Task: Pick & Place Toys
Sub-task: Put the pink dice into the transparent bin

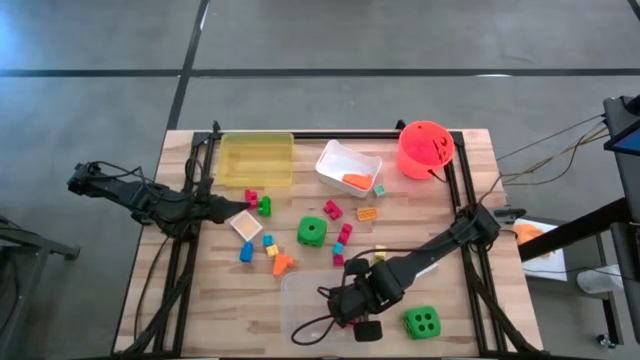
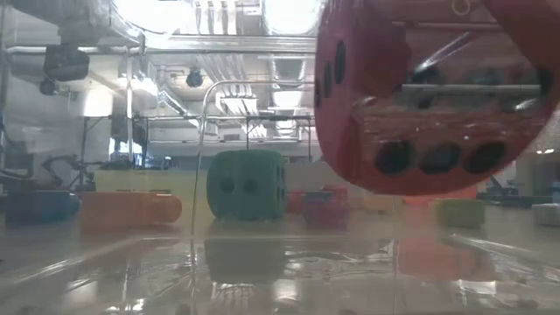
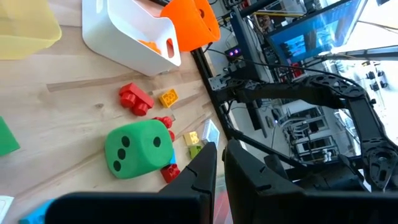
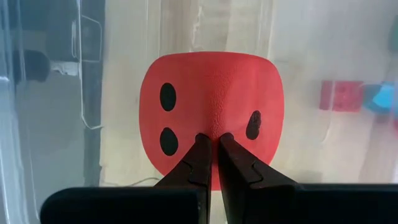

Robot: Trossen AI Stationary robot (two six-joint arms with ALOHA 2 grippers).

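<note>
Bare wood at lower left of the table (image 1: 215, 300), blocks (image 1: 262, 245) cluttering the centre, tubs along the top edge, clear tub (image 1: 310, 300) and right arm filling bottom centre.

In the low view, the red dotted die (image 2: 420, 96) is cut off by the upper right frame edge and blurred through clear plastic. In the high view, it is hidden beneath the right arm, lower centre.

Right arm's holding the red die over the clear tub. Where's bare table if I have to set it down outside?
Bare wood lies beside the green die at the near right corner, and on the near left between the left frame rails and the clear tub. The middle is crowded: blocks scattered around the other green die, up to the white tub.
</note>
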